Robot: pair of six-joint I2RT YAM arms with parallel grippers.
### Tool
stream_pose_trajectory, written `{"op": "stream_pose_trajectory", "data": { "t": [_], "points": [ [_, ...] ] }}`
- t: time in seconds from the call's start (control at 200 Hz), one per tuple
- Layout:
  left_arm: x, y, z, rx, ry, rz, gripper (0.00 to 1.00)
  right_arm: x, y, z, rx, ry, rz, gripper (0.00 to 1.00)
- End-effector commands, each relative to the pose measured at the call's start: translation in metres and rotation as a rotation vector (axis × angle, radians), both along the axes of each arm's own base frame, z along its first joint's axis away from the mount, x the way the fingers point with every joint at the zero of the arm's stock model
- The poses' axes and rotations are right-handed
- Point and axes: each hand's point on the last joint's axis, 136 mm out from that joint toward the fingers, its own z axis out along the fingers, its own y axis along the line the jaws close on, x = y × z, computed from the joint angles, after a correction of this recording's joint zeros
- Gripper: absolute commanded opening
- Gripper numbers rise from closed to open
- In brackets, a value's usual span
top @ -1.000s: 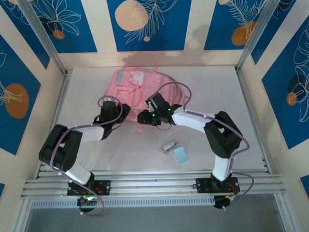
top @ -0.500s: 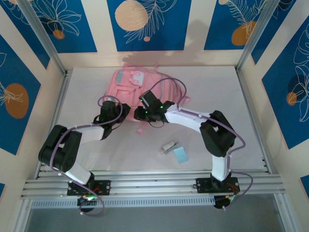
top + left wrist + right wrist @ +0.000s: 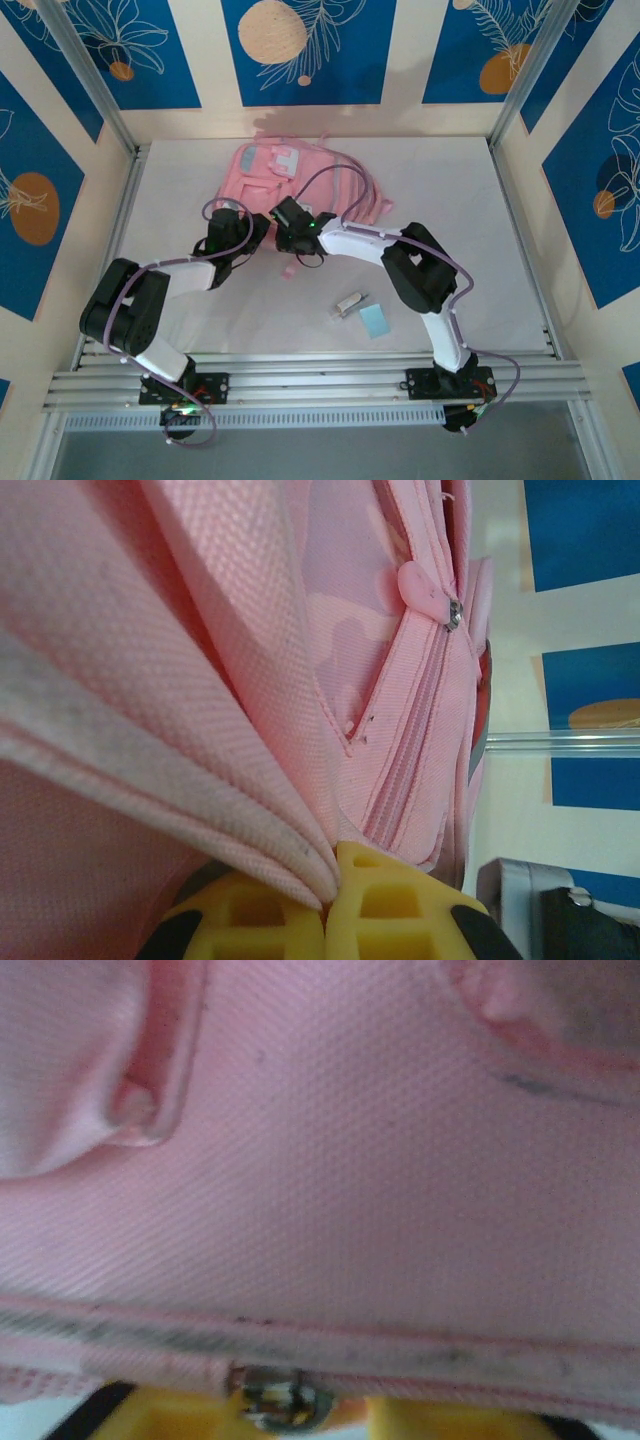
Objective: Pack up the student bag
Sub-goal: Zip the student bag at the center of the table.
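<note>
The left arm (image 3: 185, 272) and right arm (image 3: 360, 240) show white links, black joints and purple cables (image 3: 340, 169); tool fingers (image 3: 390, 900) are yellow.

soft pink student bag (image 3: 268, 166), front pockets up, flat at far centre

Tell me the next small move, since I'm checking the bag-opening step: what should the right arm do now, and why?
Probably close the right fingers on the metal zipper pull. It sits right at their tips along a seam of the student bag, and the left fingers pinch a fold of its pink fabric, so the bag looks braced for a pull.
</note>
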Motion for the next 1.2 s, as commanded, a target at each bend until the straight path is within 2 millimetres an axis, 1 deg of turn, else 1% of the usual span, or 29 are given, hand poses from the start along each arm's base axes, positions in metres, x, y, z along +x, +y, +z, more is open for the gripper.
{"op": "stream_pose_trajectory", "data": {
  "t": [0.0, 0.07, 0.125, 0.17, 0.26, 0.38, 0.46, 0.49, 0.565, 0.63, 0.67, 0.79, 0.865, 0.97, 1.06, 1.145, 1.195],
  "points": [
    [-0.001, -0.012, 0.029, -0.045, -0.093, -0.043, 0.00, 0.025, -0.002, 0.013, 0.000, -0.082, -0.050, 0.18],
    [0.000, -0.008, 0.027, -0.026, -0.092, -0.033, 0.00, 0.024, -0.003, 0.020, 0.020, -0.078, -0.021, 0.07],
    [0.003, -0.004, 0.024, -0.007, -0.091, -0.020, 0.00, 0.017, -0.003, 0.025, 0.038, -0.065, 0.012, 0.00],
    [0.006, 0.000, 0.023, 0.005, -0.091, -0.010, 0.00, 0.010, -0.004, 0.031, 0.046, -0.054, 0.046, 0.00],
    [0.013, 0.008, 0.019, 0.039, -0.089, 0.006, 0.00, -0.016, -0.013, 0.032, 0.033, 0.019, 0.116, 0.00],
    [0.026, 0.019, 0.013, 0.091, -0.086, 0.025, 0.00, -0.053, -0.027, 0.026, 0.014, 0.144, 0.222, 0.00],
    [0.034, 0.025, 0.011, 0.110, -0.088, 0.036, 0.00, -0.074, -0.036, 0.022, 0.006, 0.230, 0.271, 0.00],
    [0.037, 0.026, 0.012, 0.112, -0.088, 0.038, 0.00, -0.081, -0.038, 0.021, 0.014, 0.260, 0.292, 0.00],
    [0.042, 0.029, 0.013, 0.116, -0.093, 0.039, 0.00, -0.092, -0.050, 0.018, -0.006, 0.321, 0.311, 0.00],
    [0.045, 0.032, 0.014, 0.123, -0.096, 0.041, 0.00, -0.095, -0.067, 0.013, -0.054, 0.350, 0.317, 0.00],
    [0.047, 0.034, 0.015, 0.130, -0.098, 0.041, 0.00, -0.098, -0.081, 0.009, -0.091, 0.380, 0.320, 0.00],
    [0.053, 0.042, 0.018, 0.147, -0.102, 0.045, 0.00, -0.102, -0.132, -0.003, -0.223, 0.456, 0.304, 0.00],
    [0.057, 0.046, 0.019, 0.154, -0.102, 0.045, 0.00, -0.101, -0.160, -0.003, -0.277, 0.480, 0.283, 0.00],
    [0.061, 0.049, 0.021, 0.163, -0.102, 0.043, 0.00, -0.097, -0.181, 0.006, -0.287, 0.479, 0.269, 0.00],
    [0.068, 0.053, 0.023, 0.181, -0.103, 0.041, 0.00, -0.092, -0.201, 0.014, -0.333, 0.462, 0.252, 0.00],
    [0.080, 0.061, 0.025, 0.212, -0.105, 0.042, 0.00, -0.087, -0.221, 0.019, -0.376, 0.457, 0.224, 0.00],
    [0.088, 0.066, 0.026, 0.221, -0.102, 0.036, 0.00, -0.085, -0.226, 0.023, -0.384, 0.455, 0.213, 0.00]
  ]
}}
